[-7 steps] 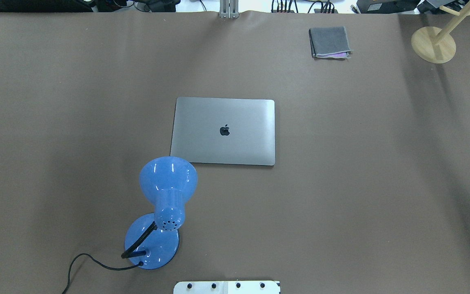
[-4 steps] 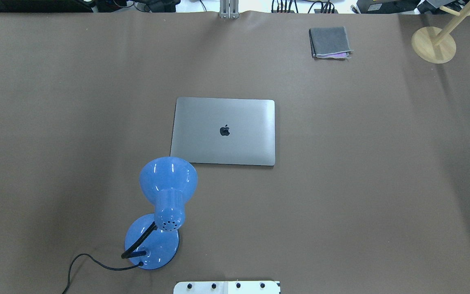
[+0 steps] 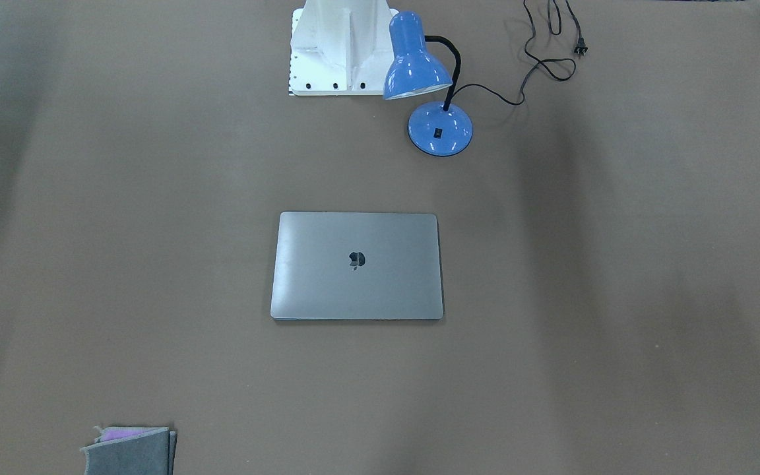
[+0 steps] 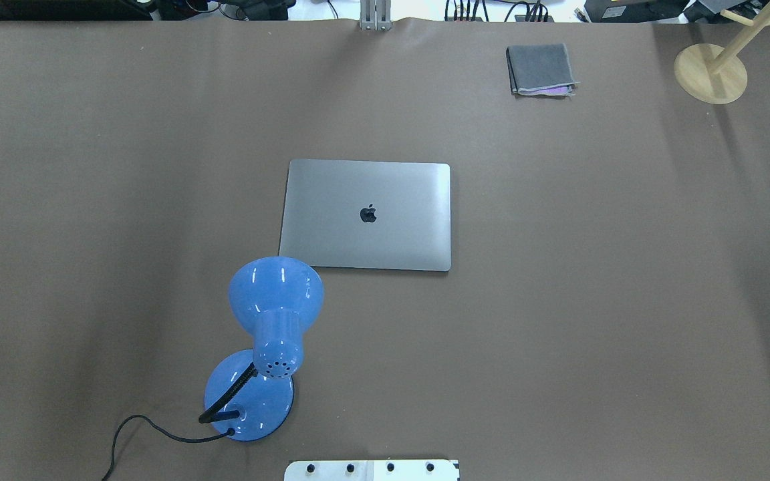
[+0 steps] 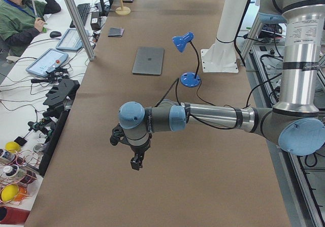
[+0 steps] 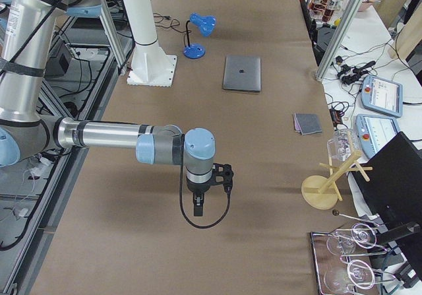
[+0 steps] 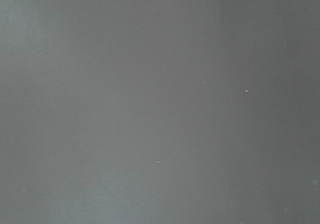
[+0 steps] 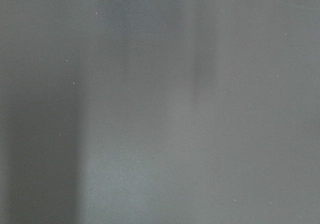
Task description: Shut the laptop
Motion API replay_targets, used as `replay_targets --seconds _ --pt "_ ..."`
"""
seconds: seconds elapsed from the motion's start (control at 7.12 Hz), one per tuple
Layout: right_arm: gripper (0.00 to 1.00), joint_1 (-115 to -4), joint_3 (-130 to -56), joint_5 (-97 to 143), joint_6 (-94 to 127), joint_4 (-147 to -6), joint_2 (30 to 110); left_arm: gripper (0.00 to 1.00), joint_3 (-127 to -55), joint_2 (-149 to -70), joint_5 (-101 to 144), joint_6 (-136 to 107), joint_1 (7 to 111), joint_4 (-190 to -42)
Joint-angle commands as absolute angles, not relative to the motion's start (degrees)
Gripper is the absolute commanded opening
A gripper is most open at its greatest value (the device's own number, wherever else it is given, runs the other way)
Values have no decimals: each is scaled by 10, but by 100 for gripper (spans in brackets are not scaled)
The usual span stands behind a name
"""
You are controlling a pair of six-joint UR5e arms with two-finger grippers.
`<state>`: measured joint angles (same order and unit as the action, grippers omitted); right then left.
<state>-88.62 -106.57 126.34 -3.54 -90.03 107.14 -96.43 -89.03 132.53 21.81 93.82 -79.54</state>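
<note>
The grey laptop (image 4: 366,215) lies flat in the middle of the table with its lid down and the dark apple logo up. It also shows in the front view (image 3: 357,265), the left side view (image 5: 148,60) and the right side view (image 6: 242,73). My left gripper (image 5: 135,163) hangs over the table's left end, far from the laptop. My right gripper (image 6: 198,208) hangs over the table's right end, also far away. Both show only in the side views, so I cannot tell if they are open or shut. Both wrist views show only bare brown table.
A blue desk lamp (image 4: 271,321) stands near the laptop's near-left corner, its cord (image 4: 138,431) trailing left. A grey felt pouch (image 4: 540,69) lies at the far right. A wooden stand (image 4: 710,72) is at the far right corner. The robot base (image 3: 339,46) is at the near edge, right of the lamp.
</note>
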Motion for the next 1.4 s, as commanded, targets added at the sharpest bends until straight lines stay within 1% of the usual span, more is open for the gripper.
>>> replay_targets --seconds 0.0,0.14,0.42,1.26 --pt "100 -880 -1066 1267 -31 -907 1046 98 -997 -866 1325 221 939 -797" --pt "100 -878 -1066 1275 -30 -919 1035 98 -1003 -864 1325 221 939 -797" --pt "100 -875 -1072 1314 -30 -1065 963 98 -1005 -864 1325 221 939 -796" --pt "100 -875 -1070 1337 -39 -1070 971 98 -1005 -864 1325 221 939 -797"
